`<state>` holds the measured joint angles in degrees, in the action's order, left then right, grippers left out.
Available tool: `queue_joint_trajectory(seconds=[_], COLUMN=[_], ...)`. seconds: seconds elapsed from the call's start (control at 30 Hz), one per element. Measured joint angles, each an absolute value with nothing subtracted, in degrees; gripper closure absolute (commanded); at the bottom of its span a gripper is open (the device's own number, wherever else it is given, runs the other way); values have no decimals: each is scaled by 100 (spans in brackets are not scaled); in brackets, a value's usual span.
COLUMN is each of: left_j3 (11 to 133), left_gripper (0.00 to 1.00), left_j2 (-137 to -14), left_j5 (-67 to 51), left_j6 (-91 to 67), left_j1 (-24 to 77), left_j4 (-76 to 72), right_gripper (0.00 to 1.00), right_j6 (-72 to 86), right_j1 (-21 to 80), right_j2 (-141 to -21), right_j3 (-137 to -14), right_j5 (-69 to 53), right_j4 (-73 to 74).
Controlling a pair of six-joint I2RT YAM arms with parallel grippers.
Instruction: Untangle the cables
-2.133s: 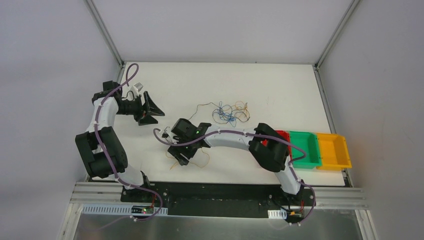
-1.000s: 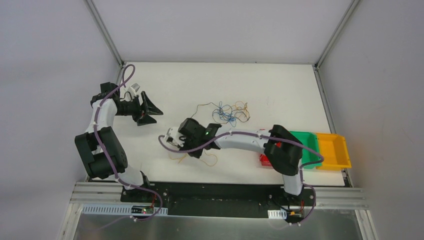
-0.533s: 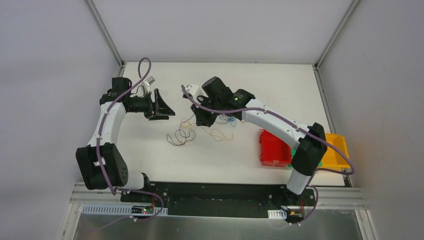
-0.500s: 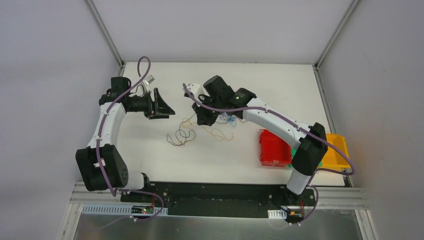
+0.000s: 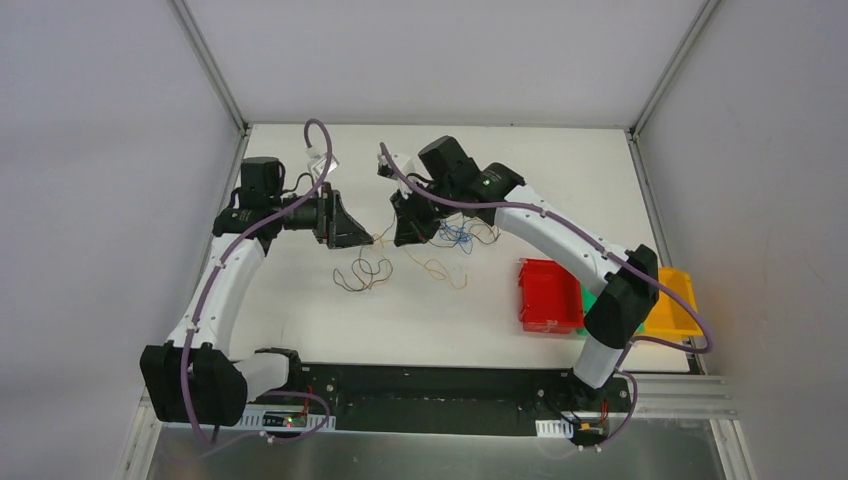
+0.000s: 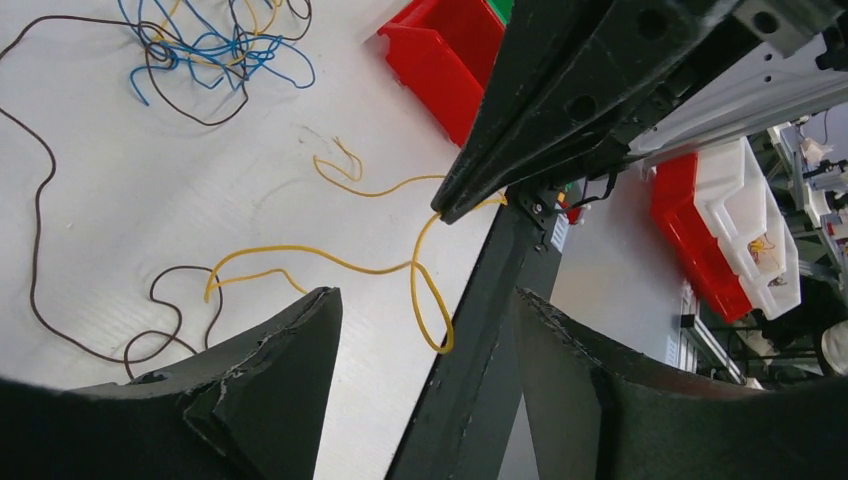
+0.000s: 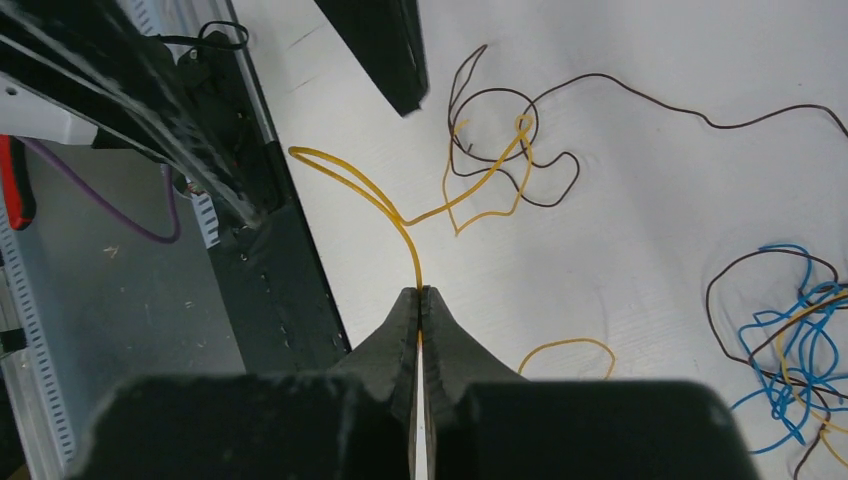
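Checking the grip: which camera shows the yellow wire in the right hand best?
The right wrist view: the yellow wire runs straight into the shut right hand. The left wrist view shows it hanging from that hand's tip; overhead it's a faint thread.

Cables (image 5: 452, 236): thin curly wires in three colours, lying loose and partly interlaced; yellow-orange cable (image 7: 400, 222) is pinched partway along its length in the closed fingers of the right gripper (image 7: 420, 295); from there it bends into a narrow hairpin, then runs out and loops through the coils of the dark brown cable (image 7: 600, 76), crossing them; blue cable (image 7: 800, 350) forms a dense knot of loops mixed with brown and yellow strands, well apart from the pinched part; the same yellow-orange cable's other part lies between the two.
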<state>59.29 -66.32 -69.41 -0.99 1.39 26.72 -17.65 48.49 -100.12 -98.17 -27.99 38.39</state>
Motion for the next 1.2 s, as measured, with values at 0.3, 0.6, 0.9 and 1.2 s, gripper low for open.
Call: queue_joint_trajectory(seconds=[0.3, 0.6, 0.9, 1.2], left_j3=[5824, 6359, 7238, 7638], left_gripper=[100, 100, 100, 100], left_j2=[-6683, -6560, -6563, -6698], left_j5=[-6545, -6558, -6598, -6604], left_j6=[-552, -1588, -2445, -3212], left_j1=[720, 720, 895, 908], left_j4=[2034, 1544, 1059, 681], right_gripper=[87, 5, 6, 15], right_j6=[-1507, -1260, -1647, -2252], right_j1=[4801, 4469, 4829, 5107], right_j2=[-10009, -9651, -8667, -8694], right_j3=[-9845, -9511, -8836, -8256], right_j5=[-3135, -3586, -3723, -2281], right_j4=[3822, 3212, 1505, 213])
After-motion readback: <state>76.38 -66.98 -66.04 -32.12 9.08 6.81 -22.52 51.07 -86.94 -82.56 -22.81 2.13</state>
